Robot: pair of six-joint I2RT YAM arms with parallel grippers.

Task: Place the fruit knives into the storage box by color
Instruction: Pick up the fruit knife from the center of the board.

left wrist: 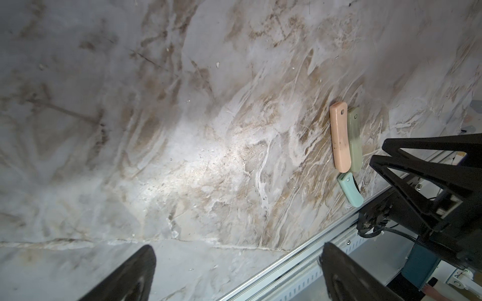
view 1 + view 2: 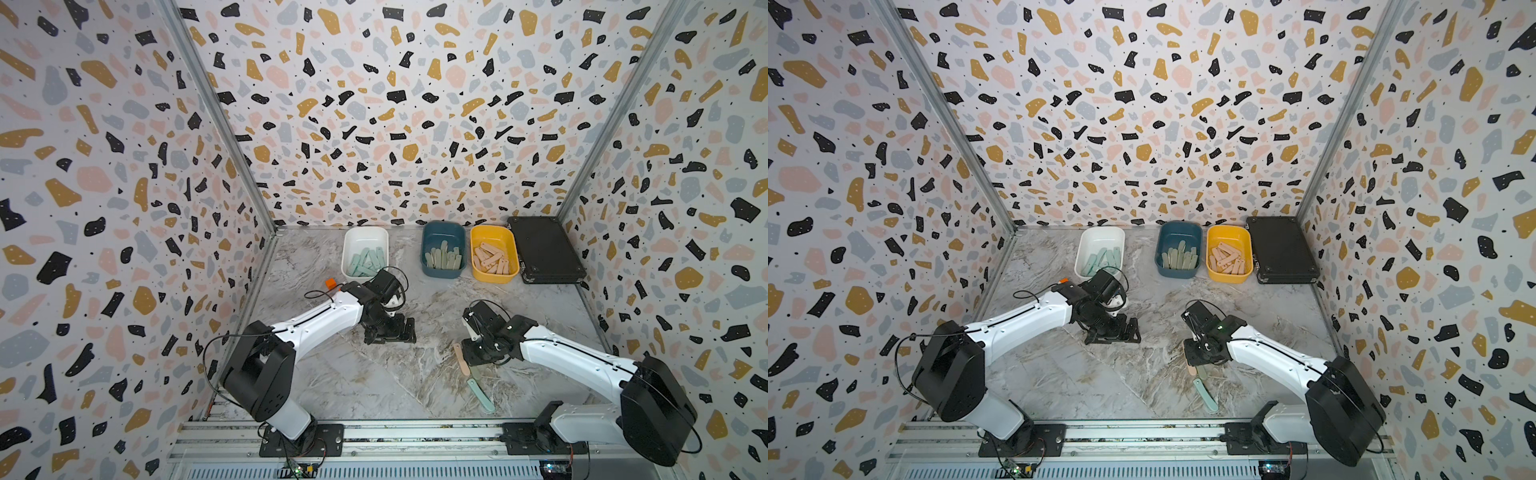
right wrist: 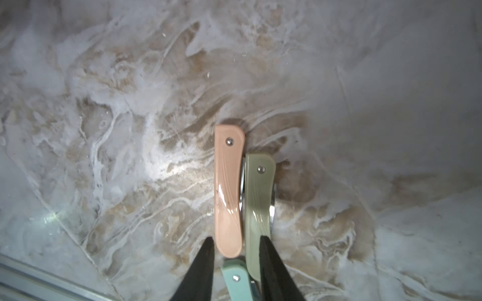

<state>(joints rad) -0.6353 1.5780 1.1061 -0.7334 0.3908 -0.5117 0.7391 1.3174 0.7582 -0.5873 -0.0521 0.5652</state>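
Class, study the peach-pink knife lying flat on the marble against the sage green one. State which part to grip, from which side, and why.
Grip the peach-pink knife across its width at the rivet end, coming down from above. It lies flat, so only its long edges offer faces. The sage green knife touches one edge, but the rivet end juts past it, likely leaving finger room.

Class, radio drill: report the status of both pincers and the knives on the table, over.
Left pincer open, empty. Right pincer straddling end of pink knife, not clamped. Green knife tight alongside, one finger over it; mint knife close by.
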